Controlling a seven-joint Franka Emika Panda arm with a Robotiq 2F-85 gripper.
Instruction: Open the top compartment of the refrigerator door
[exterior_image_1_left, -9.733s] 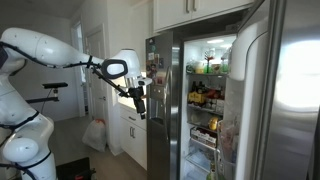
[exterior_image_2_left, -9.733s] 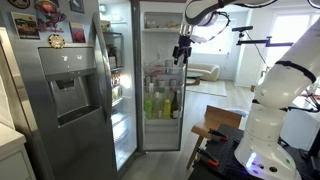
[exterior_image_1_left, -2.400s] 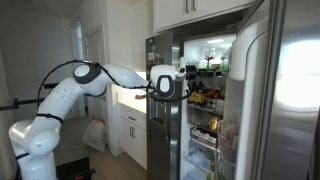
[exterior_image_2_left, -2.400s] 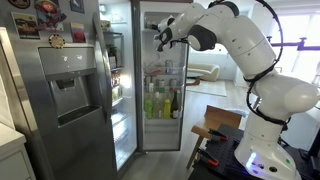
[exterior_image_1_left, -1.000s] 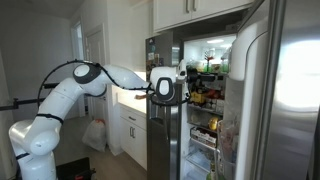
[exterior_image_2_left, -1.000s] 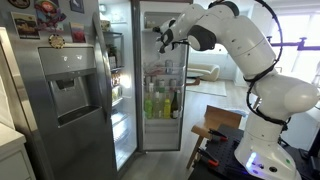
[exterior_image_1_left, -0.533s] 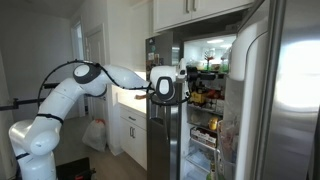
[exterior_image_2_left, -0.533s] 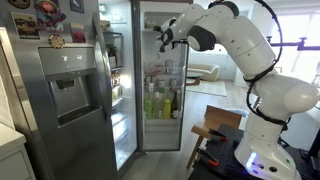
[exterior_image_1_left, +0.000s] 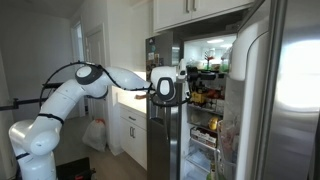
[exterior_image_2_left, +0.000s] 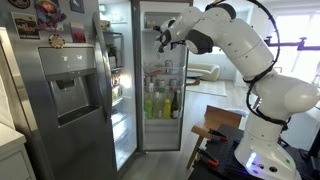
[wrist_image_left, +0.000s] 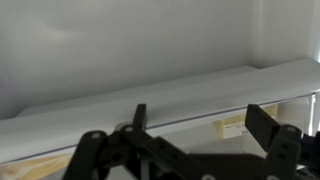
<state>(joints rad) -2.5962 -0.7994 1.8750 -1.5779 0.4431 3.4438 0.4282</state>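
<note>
The refrigerator door (exterior_image_1_left: 158, 125) is a narrow brushed-steel panel, and it stands swung open. Its inner side (exterior_image_2_left: 146, 60) shows shelves of bottles. My gripper (exterior_image_2_left: 161, 38) is at the top inside of this door. In an exterior view my arm's wrist (exterior_image_1_left: 165, 87) shows beside the door edge. In the wrist view my gripper (wrist_image_left: 200, 122) is open, its two dark fingers apart and empty. Just beyond them runs the pale long cover of the top compartment (wrist_image_left: 160, 92), which looks closed.
The lit fridge interior (exterior_image_1_left: 207, 95) holds food. Bottles (exterior_image_2_left: 160, 102) fill the door shelves. A steel freezer door with a dispenser (exterior_image_2_left: 62, 95) is on one side, another large steel door (exterior_image_1_left: 290, 90) nearby. A white bag (exterior_image_1_left: 95, 135) lies on the floor, and a wooden stool (exterior_image_2_left: 212, 135) stands close.
Since about ten seconds ago my arm moved from open space to the door's top. Over the last second nothing has visibly moved.
</note>
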